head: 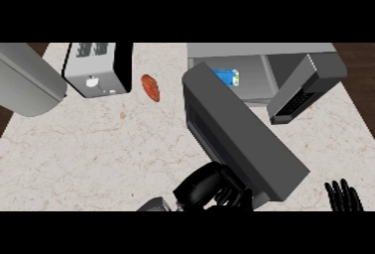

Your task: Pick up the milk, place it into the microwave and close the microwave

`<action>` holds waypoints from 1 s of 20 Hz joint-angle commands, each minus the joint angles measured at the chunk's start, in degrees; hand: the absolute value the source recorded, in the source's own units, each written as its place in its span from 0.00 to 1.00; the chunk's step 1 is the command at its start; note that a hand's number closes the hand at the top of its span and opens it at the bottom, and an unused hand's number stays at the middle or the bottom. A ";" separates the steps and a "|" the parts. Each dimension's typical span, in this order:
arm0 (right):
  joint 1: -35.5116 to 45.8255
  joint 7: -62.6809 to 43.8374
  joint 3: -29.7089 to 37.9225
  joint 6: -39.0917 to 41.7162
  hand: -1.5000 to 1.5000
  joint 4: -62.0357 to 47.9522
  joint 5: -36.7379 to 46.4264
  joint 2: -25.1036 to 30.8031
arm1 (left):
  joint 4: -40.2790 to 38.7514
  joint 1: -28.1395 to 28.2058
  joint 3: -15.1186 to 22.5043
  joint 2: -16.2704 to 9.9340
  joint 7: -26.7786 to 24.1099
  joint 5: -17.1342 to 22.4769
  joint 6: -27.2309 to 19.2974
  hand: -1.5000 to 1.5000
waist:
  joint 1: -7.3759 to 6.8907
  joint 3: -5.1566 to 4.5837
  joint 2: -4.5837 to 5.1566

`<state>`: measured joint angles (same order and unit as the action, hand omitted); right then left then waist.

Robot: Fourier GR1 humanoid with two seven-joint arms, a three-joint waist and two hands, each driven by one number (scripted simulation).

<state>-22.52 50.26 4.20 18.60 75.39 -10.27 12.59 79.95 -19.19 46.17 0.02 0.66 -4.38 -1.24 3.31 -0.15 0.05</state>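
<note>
milk (226, 76): inside the microwave (293, 54) at the surface's (95, 149) far right corner | microwave door (242, 134): swung open toward the near edge | left hand (209, 188): fingers curled against the door's near end | right hand (343, 196): fingers straight, resting at near right edge | toaster (99, 67), sausage (151, 87): far left

we see a pale stone counter (110, 149). a silver toaster (95, 69) stands on it. just right of the toaster lies a small orange-red thing (150, 87), flat on the counter. left of the toaster a big grey rounded thing (26, 79) leans in.
</note>
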 commanded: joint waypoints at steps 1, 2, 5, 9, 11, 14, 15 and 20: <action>-1.02 1.06 -1.46 6.38 0.00 6.35 -2.75 1.68 | -9.03 -3.54 8.02 -0.02 -0.47 4.30 -6.74 1.00 | 1.77 0.01 0.46; 0.26 1.40 -0.76 6.26 0.00 6.19 -3.69 2.04 | -8.37 -5.69 9.61 -0.02 2.22 6.41 -8.76 1.00 | 1.95 0.08 0.43; -0.18 -0.42 -2.47 6.80 0.00 9.31 -4.90 2.57 | -12.85 -10.59 8.23 -0.02 1.40 11.22 -12.49 1.00 | 3.29 0.05 0.82; -1.58 -2.79 -3.84 6.50 0.00 14.55 -6.27 3.76 | -13.21 -12.51 10.03 -0.02 -1.76 17.12 -19.37 1.00 | 5.56 -0.06 1.04; -0.48 -4.38 -3.78 7.16 0.00 17.26 -7.75 5.31 | -13.83 -14.42 6.33 -0.02 -4.25 20.75 -19.97 0.00 | 6.65 -0.19 1.51; -1.40 -5.64 -5.07 6.37 0.00 18.44 -7.50 5.51 | -15.22 -16.70 5.60 -0.03 -7.68 23.90 -22.65 0.00 | 8.51 -0.20 1.93; -0.95 -6.96 -4.55 6.54 0.00 19.07 -8.73 6.30 | -15.04 -18.22 5.02 -0.02 -7.59 25.59 -23.12 0.00 | 8.70 -0.21 1.99; -2.12 -8.92 -6.70 6.68 0.00 22.78 -9.85 6.59 | -19.30 -23.27 1.21 -0.02 -9.28 28.93 -29.08 1.00 | 10.12 -0.18 2.16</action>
<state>-24.27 41.60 -1.39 22.72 95.70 -18.95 18.54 62.94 -38.38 49.71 -0.07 -7.12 21.43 -26.69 12.31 -0.32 2.05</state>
